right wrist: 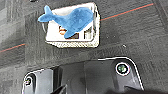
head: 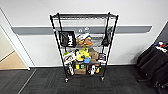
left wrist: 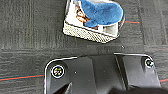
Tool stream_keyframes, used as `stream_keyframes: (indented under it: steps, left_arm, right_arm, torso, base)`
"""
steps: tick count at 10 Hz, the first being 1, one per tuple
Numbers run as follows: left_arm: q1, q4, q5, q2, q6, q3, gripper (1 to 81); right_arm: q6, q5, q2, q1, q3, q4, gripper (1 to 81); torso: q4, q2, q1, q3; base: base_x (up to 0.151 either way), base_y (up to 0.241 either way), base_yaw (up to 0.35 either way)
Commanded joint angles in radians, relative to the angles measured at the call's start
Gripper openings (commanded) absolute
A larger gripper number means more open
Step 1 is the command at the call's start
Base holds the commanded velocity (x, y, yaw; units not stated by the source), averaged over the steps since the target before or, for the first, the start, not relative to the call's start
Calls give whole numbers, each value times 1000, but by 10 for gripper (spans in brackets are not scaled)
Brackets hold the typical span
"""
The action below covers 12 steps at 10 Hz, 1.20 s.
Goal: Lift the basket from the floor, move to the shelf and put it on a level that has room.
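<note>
Blue plush whale (right wrist: 70,21) over basket (right wrist: 72,44) on floor (right wrist: 140,35), contents mostly hidden.

White lettering is showing on the black bag (head: 67,38) that is hanging at the left side of the shelf (head: 83,45), running across the bag's face; the letters are too blurred to make out as a word. Printed packets and boxes are sitting on the shelf's lower tiers, among them a white-and-red packet (head: 69,57) and a dark packet (head: 101,57), but their print is not coming through as readable text. No lettering, number or sign is reading clearly anywhere else.
</note>
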Motion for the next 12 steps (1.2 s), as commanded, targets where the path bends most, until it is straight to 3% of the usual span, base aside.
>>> stream_keyframes:
  steps: [1, 9, 12]
  left_arm:
    - [-69, -11, 53, -18, -4, 11, 811]
    - [-98, -45, 58, -36, -6, 33, 811]
    - [-143, -53, 102, -32, -6, 31, 811]
  right_arm:
    - [2, -46, -10, 57, 1, 18, 811]
    - [4, -46, -10, 71, 1, 35, 811]
    - [2, -52, -10, 87, 6, 47, 811]
  torso:
    - [0, -98, 64, 0]
    - [0, -353, 223, -227]
    - [0, -456, 290, -323]
  base:
    - [0, 0, 0]
    - [0, 0, 0]
    - [0, 0, 0]
